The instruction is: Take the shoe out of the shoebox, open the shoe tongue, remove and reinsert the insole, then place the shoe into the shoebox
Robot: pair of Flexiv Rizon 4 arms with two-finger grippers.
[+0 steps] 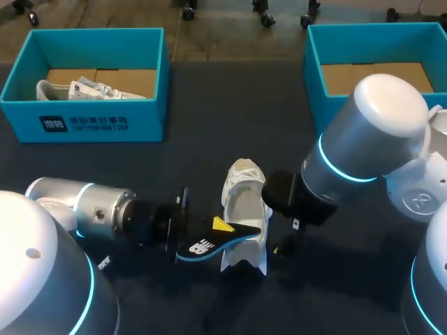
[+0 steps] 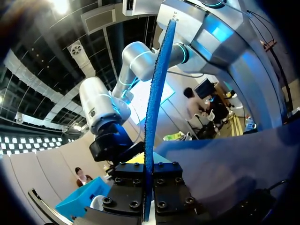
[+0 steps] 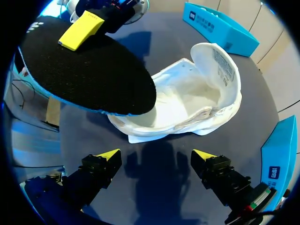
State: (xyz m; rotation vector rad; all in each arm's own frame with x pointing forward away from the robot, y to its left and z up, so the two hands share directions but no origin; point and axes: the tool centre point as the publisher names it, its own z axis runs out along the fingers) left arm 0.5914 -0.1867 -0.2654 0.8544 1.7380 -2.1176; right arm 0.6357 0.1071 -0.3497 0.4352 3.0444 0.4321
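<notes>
- Head view: the white shoe (image 1: pixel 244 202) is lying on the dark table (image 1: pixel 209 105) at the frame's centre, outside both boxes.
- The left gripper (image 1: pixel 218 232) is coming in from the left edge. It is clamping the insole (image 1: pixel 209 246), a black sheet with a blue rim that is slanting across the shoe's lower part and hiding it there.
- The right arm (image 1: pixel 349 160) is coming in from the right, and its bulky wrist is covering most of its own fingers, so their state is not showing here.
- One blue shoebox (image 1: pixel 140 118) is sitting at the upper left with a second white shoe (image 1: pixel 77 89) inside. Another blue box (image 1: pixel 314 77) is sitting at the upper right, showing its cardboard floor.
- Left wrist view: only here is the insole appearing edge-on, a thin blue strip rising straight up between this gripper's two fingers, which are pressing it from both sides. The right arm is standing just beyond the strip.
- Right wrist view: the right gripper (image 3: pixel 157 157) is hanging with its yellow-tipped fingers wide apart over the table, just short of the shoe.
- This view is also looking into the shoe: it is lying ahead of the fingers with its opening facing the camera, its tongue folded back and its pale lining showing.
- The insole's black face is overlapping the shoe's rim ahead of one finger, with a yellow tip of the left gripper pressing on its far end.
</notes>
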